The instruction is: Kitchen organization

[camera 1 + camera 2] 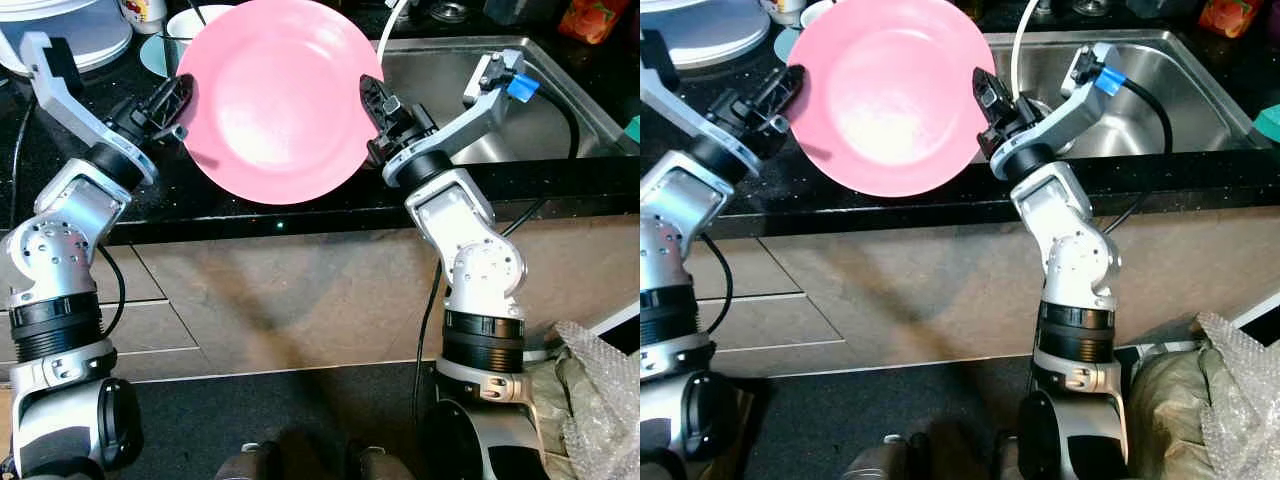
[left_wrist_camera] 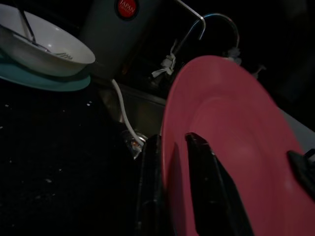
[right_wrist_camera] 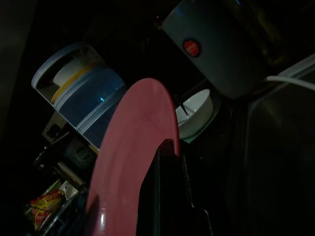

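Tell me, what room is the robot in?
Most likely a kitchen: a steel sink is set in a black worktop, with cupboard fronts below, and both grippers hold a pink plate.

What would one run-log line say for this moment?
pink plate | left end effector shut on rim | right end effector shut on opposite rim | above black counter

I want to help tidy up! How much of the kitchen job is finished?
Not much looks finished. Right now the left hand and right hand hold the pink plate by its edges above the black counter. A white bowl on a teal plate is left.
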Controlling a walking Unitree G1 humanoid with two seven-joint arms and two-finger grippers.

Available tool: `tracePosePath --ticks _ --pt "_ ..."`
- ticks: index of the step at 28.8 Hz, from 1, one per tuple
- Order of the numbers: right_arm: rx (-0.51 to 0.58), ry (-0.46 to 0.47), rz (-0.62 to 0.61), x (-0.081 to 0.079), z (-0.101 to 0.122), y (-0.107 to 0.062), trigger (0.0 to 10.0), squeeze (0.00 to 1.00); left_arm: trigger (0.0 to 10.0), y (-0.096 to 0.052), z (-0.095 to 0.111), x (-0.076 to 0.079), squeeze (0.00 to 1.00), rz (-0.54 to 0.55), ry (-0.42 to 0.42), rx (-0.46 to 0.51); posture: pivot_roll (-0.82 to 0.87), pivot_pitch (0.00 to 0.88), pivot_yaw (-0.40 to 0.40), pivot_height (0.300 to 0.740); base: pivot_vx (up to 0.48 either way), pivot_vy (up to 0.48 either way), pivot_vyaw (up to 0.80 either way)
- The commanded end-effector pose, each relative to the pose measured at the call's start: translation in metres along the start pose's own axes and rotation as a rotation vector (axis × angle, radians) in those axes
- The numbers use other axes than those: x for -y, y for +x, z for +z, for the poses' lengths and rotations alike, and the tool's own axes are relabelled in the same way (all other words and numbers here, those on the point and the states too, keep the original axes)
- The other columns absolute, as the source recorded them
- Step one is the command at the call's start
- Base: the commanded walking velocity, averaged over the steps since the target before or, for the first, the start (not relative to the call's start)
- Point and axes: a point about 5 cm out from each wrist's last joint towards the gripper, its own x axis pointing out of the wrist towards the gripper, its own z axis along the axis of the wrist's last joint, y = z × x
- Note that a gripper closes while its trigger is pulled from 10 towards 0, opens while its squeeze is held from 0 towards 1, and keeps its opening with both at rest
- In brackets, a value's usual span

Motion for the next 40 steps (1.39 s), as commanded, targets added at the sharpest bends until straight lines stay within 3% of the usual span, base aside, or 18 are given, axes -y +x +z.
tracePosePath --ticks 1,5,6,10,13,16,18,20,22,23,24,25,27,28,30,32,33,40 --pt "0.012 0.013 -0.021 0.004 0.005 0.001 0.0 0.00 10.0 -0.003 0.004 -0.007 1.00 0.046 0.046 0.006 0.03 0.155 0.019 0.740 0.000 0.000 0.00" --pt "0.028 0.012 -0.037 0.009 0.011 0.002 0.0 0.00 10.0 -0.004 0.011 -0.014 1.00 0.107 0.080 0.047 0.03 0.156 0.020 0.740 0.000 0.000 0.00" --pt "0.042 0.004 -0.051 0.014 0.016 0.002 0.0 0.00 10.0 -0.006 0.021 -0.021 0.00 0.164 0.109 0.102 0.03 0.158 0.019 0.740 0.000 0.000 0.00" --pt "0.055 -0.005 -0.062 0.017 0.022 0.002 0.0 0.00 10.0 -0.009 0.030 -0.027 0.00 0.217 0.132 0.154 0.03 0.158 0.019 0.740 0.000 0.000 0.00" --pt "0.095 -0.041 -0.102 0.029 0.036 0.005 0.0 0.00 10.0 -0.018 0.054 -0.043 0.00 0.345 0.172 0.277 0.03 0.160 0.020 0.740 0.000 0.000 0.00" --pt "0.131 -0.081 -0.142 0.037 0.044 0.007 0.0 0.00 10.0 -0.021 0.060 -0.045 0.00 0.360 0.213 0.292 0.04 0.163 0.019 0.740 0.000 0.000 0.00" --pt "0.175 -0.194 -0.197 0.046 0.055 0.011 0.0 0.00 10.0 -0.017 0.054 -0.034 0.00 0.265 0.318 0.215 0.04 0.163 0.019 0.740 0.000 0.000 0.00" --pt "0.175 -0.194 -0.197 0.046 0.055 0.011 0.0 0.00 10.0 -0.017 0.054 -0.034 0.00 0.265 0.318 0.215 0.04 0.163 0.019 0.740 0.000 0.000 0.00" --pt "0.169 -0.401 -0.175 0.044 0.060 0.023 0.0 0.00 10.0 -0.007 0.035 -0.012 0.00 0.091 0.412 0.098 0.04 0.173 0.026 0.740 0.000 0.000 0.00" --pt "0.169 -0.401 -0.175 0.044 0.060 0.023 0.0 0.00 10.0 -0.007 0.035 -0.012 0.00 0.091 0.412 0.098 0.04 0.173 0.026 0.740 0.000 0.000 0.00" --pt "0.139 -0.657 -0.129 0.038 0.058 0.039 0.0 0.00 10.0 0.003 0.016 0.005 0.00 -0.033 0.484 0.017 0.05 0.176 0.030 0.740 0.000 0.000 0.00" --pt "0.139 -0.657 -0.129 0.038 0.058 0.039 0.0 0.00 10.0 0.003 0.016 0.005 0.00 -0.033 0.484 0.017 0.05 0.176 0.030 0.740 0.000 0.000 0.00" --pt "0.114 -0.815 -0.101 0.035 0.054 0.048 0.0 0.00 10.0 0.010 0.006 0.012 0.00 -0.089 0.544 -0.023 0.05 0.180 0.031 0.740 0.000 0.000 0.00" --pt "0.114 -0.815 -0.101 0.035 0.054 0.048 0.0 0.00 10.0 0.010 0.006 0.012 0.00 -0.089 0.544 -0.023 0.05 0.180 0.031 0.740 0.000 0.000 0.00" --pt "0.047 -0.915 -0.065 0.035 0.041 0.057 9.0 0.00 10.0 0.014 -0.009 0.018 0.00 -0.174 0.620 -0.101 0.05 0.185 0.033 0.740 0.000 0.000 0.00" --pt "0.017 -0.947 -0.053 0.035 0.036 0.059 9.0 0.00 10.0 0.015 -0.015 0.020 0.00 -0.203 0.639 -0.128 0.05 0.185 0.034 0.740 0.000 0.000 0.00" --pt "-0.025 -0.995 -0.035 0.035 0.028 0.061 10.0 0.00 10.0 0.016 -0.020 0.022 0.00 -0.235 0.653 -0.158 0.06 0.188 0.035 0.740 0.000 0.000 0.00" --pt "-0.214 -1.188 0.058 0.038 -0.009 0.063 10.0 0.00 10.0 0.020 -0.038 0.024 0.00 -0.305 0.697 -0.272 0.07 0.201 0.042 0.740 0.000 0.000 0.00"
